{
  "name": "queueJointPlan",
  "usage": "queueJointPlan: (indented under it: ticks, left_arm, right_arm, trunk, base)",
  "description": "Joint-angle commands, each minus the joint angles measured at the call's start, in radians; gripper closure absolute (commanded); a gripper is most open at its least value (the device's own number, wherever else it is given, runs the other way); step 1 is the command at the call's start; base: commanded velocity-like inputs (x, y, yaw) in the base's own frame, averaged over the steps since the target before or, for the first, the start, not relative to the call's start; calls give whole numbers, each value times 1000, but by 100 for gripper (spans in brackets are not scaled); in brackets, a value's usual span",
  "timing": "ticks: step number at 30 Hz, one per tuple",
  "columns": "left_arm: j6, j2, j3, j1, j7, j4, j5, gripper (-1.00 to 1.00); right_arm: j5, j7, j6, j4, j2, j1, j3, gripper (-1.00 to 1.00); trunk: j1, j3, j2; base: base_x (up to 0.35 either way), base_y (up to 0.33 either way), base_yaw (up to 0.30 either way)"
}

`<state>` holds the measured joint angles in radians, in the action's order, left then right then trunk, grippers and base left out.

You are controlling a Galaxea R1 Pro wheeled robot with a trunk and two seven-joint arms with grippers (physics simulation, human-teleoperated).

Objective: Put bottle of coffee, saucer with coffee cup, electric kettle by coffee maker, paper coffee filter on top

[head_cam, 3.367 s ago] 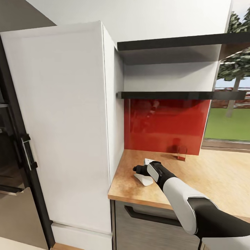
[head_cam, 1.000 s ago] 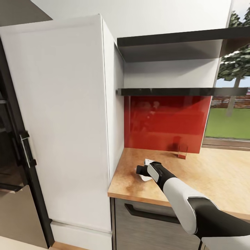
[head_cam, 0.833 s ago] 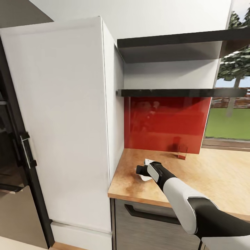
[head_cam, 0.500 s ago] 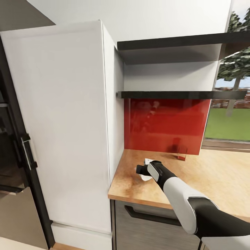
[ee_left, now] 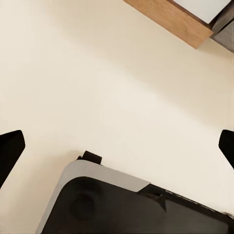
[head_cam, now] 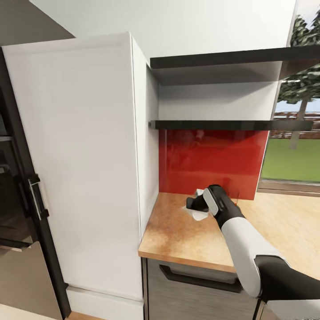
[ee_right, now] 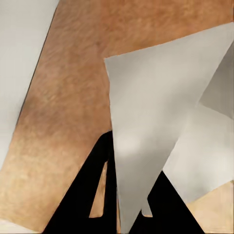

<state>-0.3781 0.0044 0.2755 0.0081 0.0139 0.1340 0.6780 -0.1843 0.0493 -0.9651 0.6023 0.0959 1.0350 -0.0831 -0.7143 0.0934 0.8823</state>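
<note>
My right gripper (head_cam: 192, 205) is shut on a white paper coffee filter (head_cam: 195, 214) and holds it just above the wooden countertop (head_cam: 186, 238), close to the red backsplash (head_cam: 213, 158). In the right wrist view the filter (ee_right: 151, 126) is a pale folded cone pinched between my dark fingers (ee_right: 90, 190), with the wood surface beneath. In the left wrist view my left gripper (ee_left: 117, 148) is open, its fingertips far apart over a cream floor beside the robot's base (ee_left: 122, 204).
A tall white cabinet (head_cam: 84, 155) borders the counter on the left, and a dark oven (head_cam: 13, 200) stands further left. Two dark shelves (head_cam: 222, 124) hang above the backsplash. A drawer handle (head_cam: 195, 278) sits under the counter edge. A window lies to the right.
My right gripper has risen with the filter and moved back and to the right, toward the backsplash. The head view has tilted slightly.
</note>
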Motion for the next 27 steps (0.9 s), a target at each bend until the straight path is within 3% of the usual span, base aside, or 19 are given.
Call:
queueJointPlan:
  ticks: [1, 7, 13, 14, 20, 23, 25, 27]
  left_arm:
    - [-2, 1, 8, 0, 1, 1, 10, -100]
    - [-2, 0, 8, 0, 1, 1, 11, -100]
    - [-3, 2, 7, 0, 1, 1, 11, -100]
    - [-4, 2, 7, 1, 1, 1, 11, -100]
    - [-6, -1, 5, 0, 1, 1, 11, -100]
    - [-6, -1, 4, 0, 1, 1, 10, -100]
    - [-7, -1, 3, 0, 1, 1, 10, -100]
    - [-7, -3, 3, 0, 1, 0, 10, -100]
  right_arm:
    - [-13, 6, -52, 68, -27, 0, -5, 100]
    - [-15, -5, -82, 176, -51, 0, -4, 100]
    - [-15, -55, -82, 204, -66, 0, -4, 100]
    - [-4, -126, -82, 223, -85, 0, 4, 100]
    - [64, -218, -82, 314, -160, 0, 12, 100]
    - [83, -272, -82, 324, -180, -1, 12, 100]
    - [104, -325, -82, 335, -197, -1, 14, 100]
    - [136, -406, -82, 372, -232, -1, 21, 100]
  trunk:
    - [4, -2, -6]
    - [27, -21, -48]
    - [50, -39, -90]
    - [54, -43, -97]
    - [77, -61, -139]
    - [88, -71, -160]
    - [96, -77, -174]
    - [103, -83, -188]
  base:
    - [0, 0, 0]
    - [0, 0, 0]
    - [0, 0, 0]
    - [0, 0, 0]
    - [0, 0, 0]
    - [0, 0, 0]
    - [0, 0, 0]
    - [0, 0, 0]
